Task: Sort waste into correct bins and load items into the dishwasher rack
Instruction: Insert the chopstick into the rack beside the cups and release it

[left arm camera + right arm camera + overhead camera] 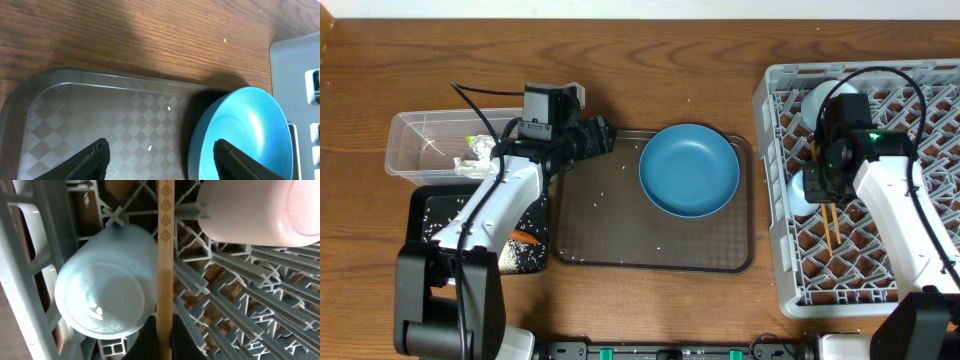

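1. Chopsticks (165, 255): thin, stiff wood with next to no weight. They look smooth enough that I'd guess they can twist or slide in a pinch. Right now they're over the dishwasher rack (240, 305), running between the light-blue cup (105, 280) and the pink cup (260, 210), which both sit in the rack.
2. My right gripper (164, 337) is pinched tight on them near the middle. The wrist view only shows one strip of wood, so I can't tell if both sticks are in the pinch.
3. Holding them by the end would leave a long free length that could swing. I reckon this hold nearer the middle is steadier. The lattice gaps also look wide enough to swallow a stick.
4. My right arm comes up from the near right edge, with the forearm across the rack and the wrist tipped down over its left side.
5. My left gripper (162, 150) stands wide with nothing in it, low over the brown tray (75, 100). The blue bowl (240, 135) is just beside one finger, and I can't tell if they touch. The bowl looks rigid and glossy, so probably slippery. I'd take it by the rim.
6. My left arm stretches out over the black tray (435, 205), with the wrist aimed toward the bowl.
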